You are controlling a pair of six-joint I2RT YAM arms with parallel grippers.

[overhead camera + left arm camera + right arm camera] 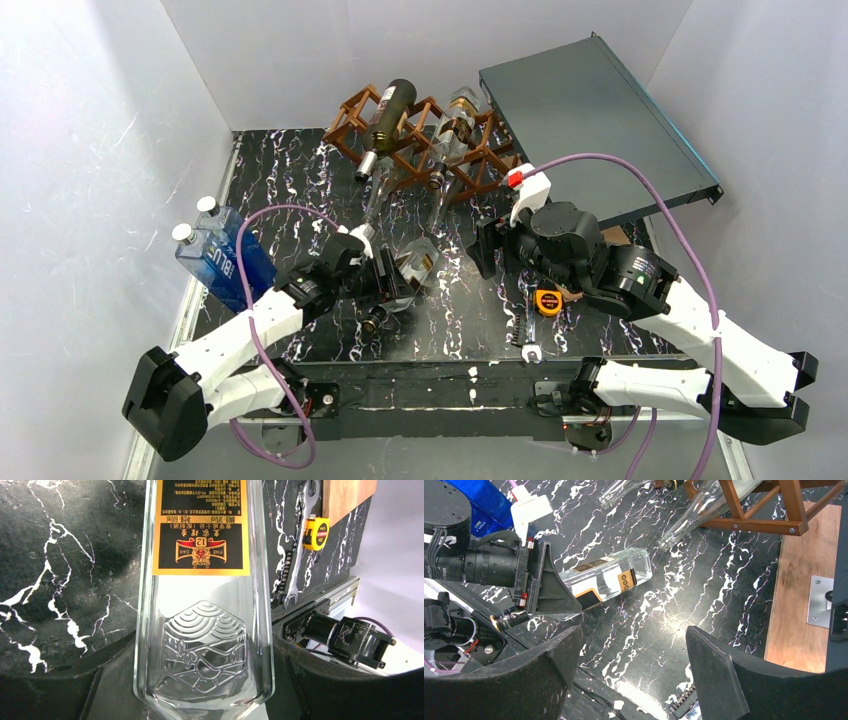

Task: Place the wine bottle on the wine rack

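A clear square wine bottle (pixel 405 268) with a gold and black label lies on its side low over the black marble top, its base pointing toward the rack. My left gripper (pixel 385 280) is shut on it near the shoulder. In the left wrist view both fingers (pixel 100 680) press the glass sides of the bottle (pixel 202 605). The right wrist view shows the bottle (pixel 609 577) in those jaws. The reddish-brown wine rack (pixel 420 135) stands at the back and holds a dark green bottle (pixel 388 115) and a clear one (pixel 455 135) on top. My right gripper (pixel 490 250) hovers open and empty right of the bottle (pixel 634 640).
Two clear bottles (pixel 375 195) lie in the rack's lower slots, their necks sticking out at the front. A blue bottle pack (pixel 225 255) stands at the left edge. A dark grey panel (pixel 590 110) rests on a wooden board at the back right. A yellow tape measure (pixel 547 300) and a wrench (pixel 528 330) lie near the front.
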